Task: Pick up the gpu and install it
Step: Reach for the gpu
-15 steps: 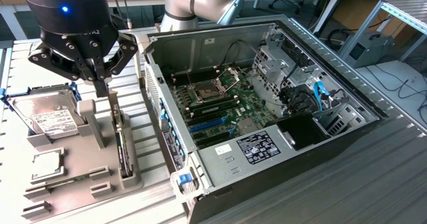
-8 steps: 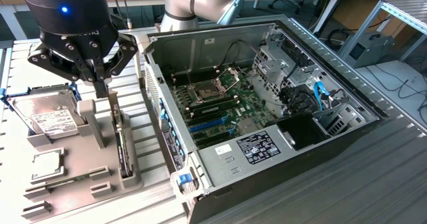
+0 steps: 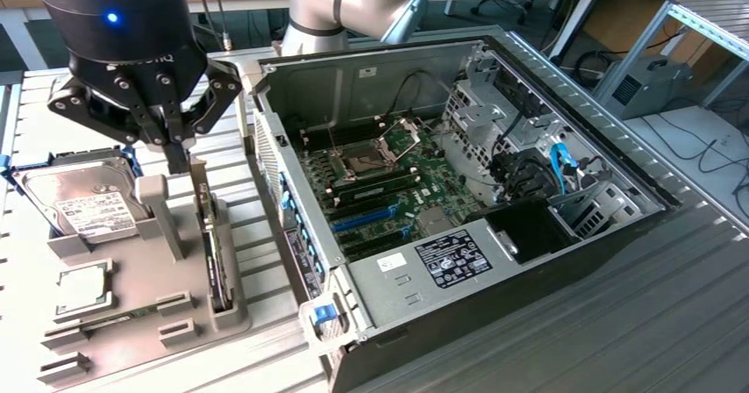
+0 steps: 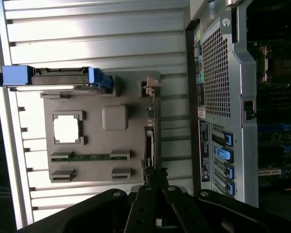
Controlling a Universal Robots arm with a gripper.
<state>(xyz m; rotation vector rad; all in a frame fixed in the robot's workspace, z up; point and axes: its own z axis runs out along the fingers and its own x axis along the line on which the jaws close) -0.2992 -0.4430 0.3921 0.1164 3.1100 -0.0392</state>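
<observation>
The gpu (image 3: 214, 253) stands on its long edge in a slot along the grey holder tray (image 3: 153, 301), on the side nearest the computer case; it is a thin dark board with a metal bracket end. In the wrist view the gpu (image 4: 149, 141) appears edge-on as a narrow strip. My gripper (image 3: 178, 158) hangs well above the card, away from its bracket end, fingers pressed together and holding nothing. In the wrist view the gripper (image 4: 153, 183) sits in line with the card's edge.
The tray also holds a silver hard drive (image 3: 82, 202) in a blue bracket, a square processor chip (image 3: 82, 288) and a memory stick (image 4: 89, 156). The open computer case (image 3: 307, 261) lies at the exterior view's right, its motherboard showing blue expansion slots (image 3: 363, 222).
</observation>
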